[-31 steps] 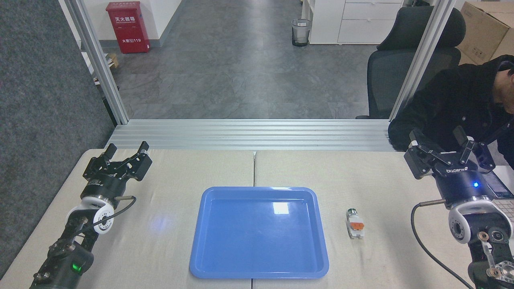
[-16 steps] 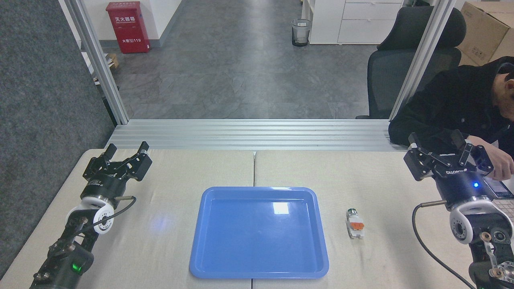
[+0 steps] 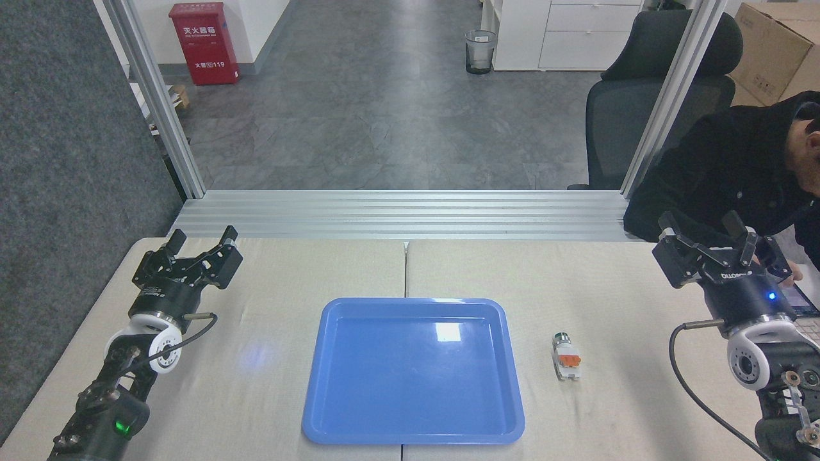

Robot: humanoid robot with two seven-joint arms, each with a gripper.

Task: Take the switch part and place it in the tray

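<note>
- Switch part (image 3: 566,356) lies on the table (image 3: 608,288), just right of the tray (image 3: 413,371), inward of and nearer than the right gripper (image 3: 703,225).
- Right gripper is raised, fingers spread, empty.
- Left gripper (image 3: 202,237) hovers well left of the tray, fingers apart, empty.

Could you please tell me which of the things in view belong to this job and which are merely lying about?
Belonging to the job:
switch part, on the table right of the tray
blue tray, nothing in it
right gripper, open

Just about:
left gripper, open
office chair
red cabinet
waste bin
</note>
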